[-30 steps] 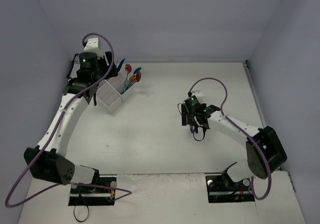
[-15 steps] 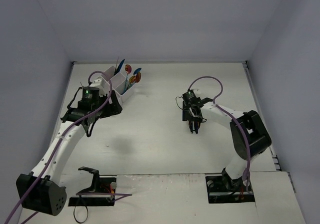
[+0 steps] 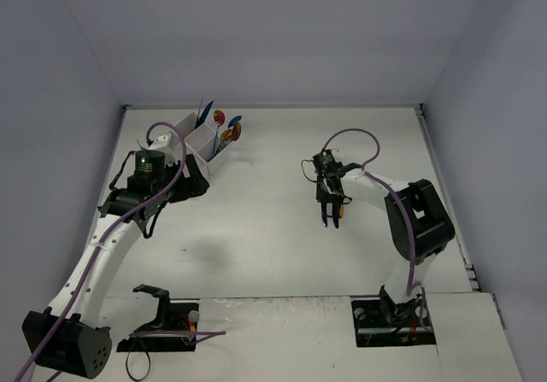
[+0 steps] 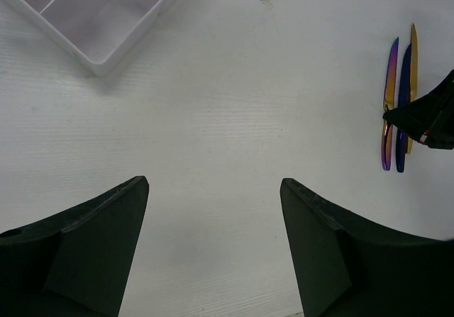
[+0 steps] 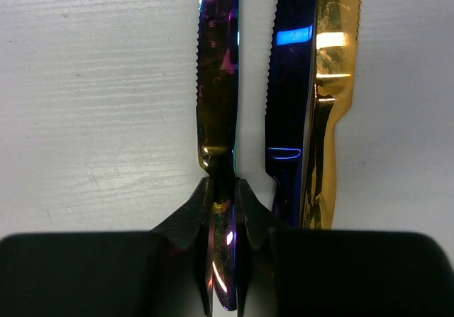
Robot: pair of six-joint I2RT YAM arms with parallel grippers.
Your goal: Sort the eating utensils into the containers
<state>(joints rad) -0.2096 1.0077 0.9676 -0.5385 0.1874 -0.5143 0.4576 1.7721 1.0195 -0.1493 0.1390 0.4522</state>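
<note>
The right gripper (image 5: 224, 193) is clenched on the purple knife (image 5: 218, 83) by its handle, with the blue knife (image 5: 291, 83) and gold knife (image 5: 337, 62) just beside it. The left gripper (image 4: 213, 210) gapes wide, holding nothing. The white box (image 3: 195, 145) sits at upper left, with several utensils (image 3: 224, 127) standing in its right side.

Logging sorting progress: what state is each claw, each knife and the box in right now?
Left claw: open, empty.
Right claw: shut on the purple knife.
Purple knife: gripped by its handle.
Blue knife: lying flat, free.
Gold knife: lying flat against the blue knife.
White divided box: upright, utensils standing in it.
</note>
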